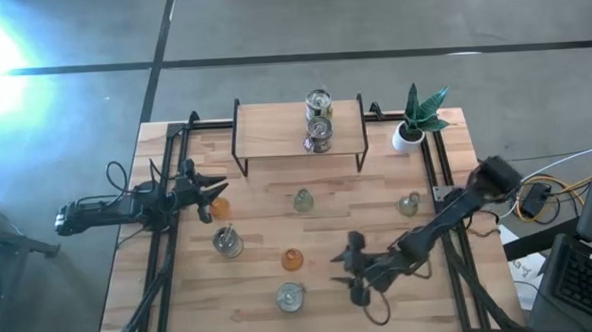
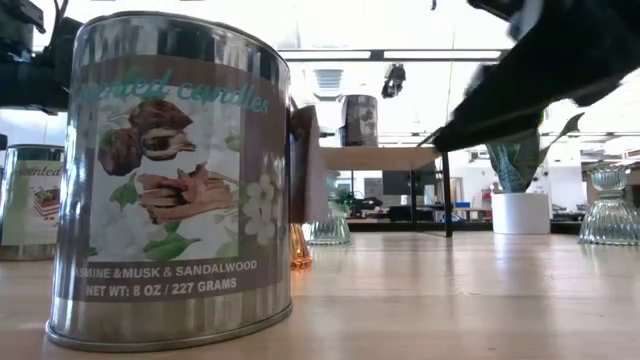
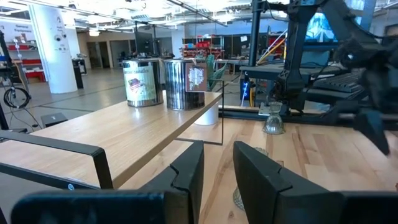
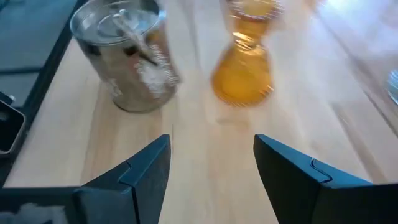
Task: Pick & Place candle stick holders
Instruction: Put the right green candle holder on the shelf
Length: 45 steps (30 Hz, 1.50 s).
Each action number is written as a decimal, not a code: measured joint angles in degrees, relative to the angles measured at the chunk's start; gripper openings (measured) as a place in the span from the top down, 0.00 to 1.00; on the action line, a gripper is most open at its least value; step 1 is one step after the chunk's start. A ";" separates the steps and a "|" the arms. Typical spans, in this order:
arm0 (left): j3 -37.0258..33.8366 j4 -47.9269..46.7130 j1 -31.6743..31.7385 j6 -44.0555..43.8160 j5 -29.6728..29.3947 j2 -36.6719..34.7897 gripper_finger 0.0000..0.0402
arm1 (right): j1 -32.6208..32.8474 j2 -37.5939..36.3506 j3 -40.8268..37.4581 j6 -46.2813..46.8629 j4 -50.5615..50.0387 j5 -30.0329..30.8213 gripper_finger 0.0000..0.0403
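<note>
The right claw point(image 1: 349, 274), its fingers standing wide and holding nothing, is facing the upright orange holder point(image 1: 292, 257) just ahead on the tabletop point(image 1: 377, 197), nearer than the left arm.

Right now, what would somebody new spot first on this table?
Probably the big silver candle tin filling the low view at the table's front edge, with two more tins on the raised wooden shelf at the back. Next, the right end effector, open near an orange holder.
</note>
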 joint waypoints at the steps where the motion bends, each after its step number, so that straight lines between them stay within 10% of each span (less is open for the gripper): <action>1: 0.00 0.01 0.01 0.00 0.00 0.01 0.77 | 0.25 -2.05 -1.66 2.57 -0.42 0.16 0.44; 18: 0.00 0.25 0.01 -0.01 -0.07 0.10 0.77 | 9.58 -30.16 -13.77 42.76 -32.16 26.08 0.44; 30: 0.00 0.32 0.00 -0.01 -0.04 0.11 0.77 | 10.29 -19.49 -1.47 82.26 -71.19 21.03 0.44; 45: 0.00 0.38 0.00 0.00 -0.02 0.11 0.77 | 16.27 -12.57 -0.61 103.23 -75.97 12.57 0.44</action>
